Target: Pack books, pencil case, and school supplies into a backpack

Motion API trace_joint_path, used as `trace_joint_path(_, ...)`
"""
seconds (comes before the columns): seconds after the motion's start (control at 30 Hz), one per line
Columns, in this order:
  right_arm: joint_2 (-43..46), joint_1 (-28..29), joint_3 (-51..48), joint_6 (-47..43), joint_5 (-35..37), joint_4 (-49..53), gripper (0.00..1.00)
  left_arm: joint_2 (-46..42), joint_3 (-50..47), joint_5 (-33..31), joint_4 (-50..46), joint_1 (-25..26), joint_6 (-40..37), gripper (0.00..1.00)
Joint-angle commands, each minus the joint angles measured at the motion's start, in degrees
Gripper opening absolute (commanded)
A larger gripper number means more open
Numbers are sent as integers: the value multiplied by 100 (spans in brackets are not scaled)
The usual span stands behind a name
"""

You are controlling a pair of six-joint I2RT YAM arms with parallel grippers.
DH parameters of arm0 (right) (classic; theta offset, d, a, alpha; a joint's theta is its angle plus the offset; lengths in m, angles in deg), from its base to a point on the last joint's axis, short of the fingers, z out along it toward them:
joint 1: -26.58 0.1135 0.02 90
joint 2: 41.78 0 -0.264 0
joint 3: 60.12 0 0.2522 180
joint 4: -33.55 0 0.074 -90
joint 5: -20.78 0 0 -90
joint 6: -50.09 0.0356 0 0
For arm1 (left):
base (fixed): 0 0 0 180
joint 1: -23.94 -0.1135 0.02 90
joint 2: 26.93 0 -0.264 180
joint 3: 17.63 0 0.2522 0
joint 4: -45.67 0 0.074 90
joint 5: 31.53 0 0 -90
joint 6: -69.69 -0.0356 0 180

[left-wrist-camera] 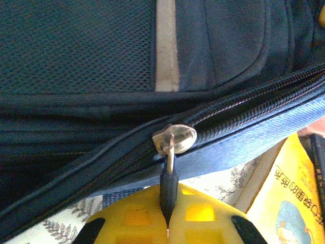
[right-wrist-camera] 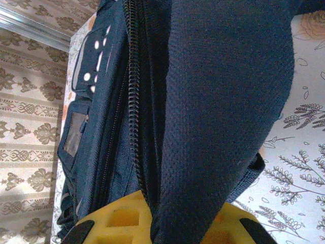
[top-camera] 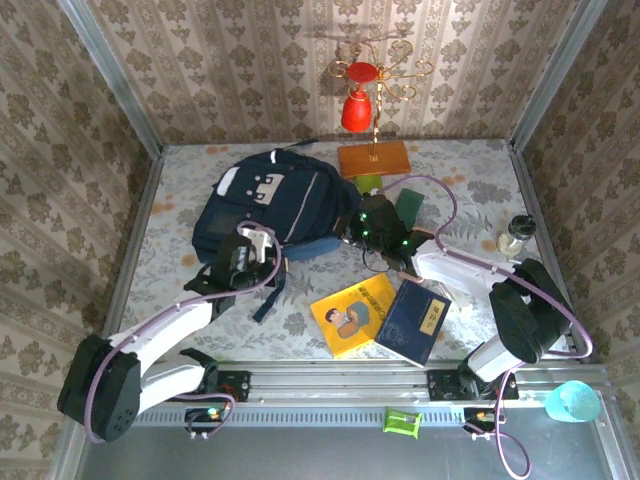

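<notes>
The navy backpack (top-camera: 275,205) lies at the back left of the table. My left gripper (left-wrist-camera: 169,216) is shut on the dark zip pull (left-wrist-camera: 169,185) that hangs from the silver slider (left-wrist-camera: 175,138) on the backpack's near edge (left-wrist-camera: 244,119). At the backpack's right side, my right gripper (right-wrist-camera: 163,221) is shut on a fold of its padded navy fabric (right-wrist-camera: 223,112). The yellow book (top-camera: 352,315) and the navy book (top-camera: 413,320) lie side by side near the front. A dark green piece (top-camera: 408,205) and a light green piece (top-camera: 368,183) lie behind the right gripper (top-camera: 365,228). The pencil case is out of view.
An orange slab (top-camera: 374,158) with a gold stem and red bell (top-camera: 358,110) stands at the back. A small jar (top-camera: 515,235) sits at the right edge. A cyan cup (top-camera: 572,402) and a small green object (top-camera: 402,422) rest by the near rail.
</notes>
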Motion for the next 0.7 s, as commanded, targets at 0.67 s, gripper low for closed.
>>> trace_joint_path(0.67,328,-261,-79,-837,-159,-386,0,-612,-773,129,-359,-1635,140,30)
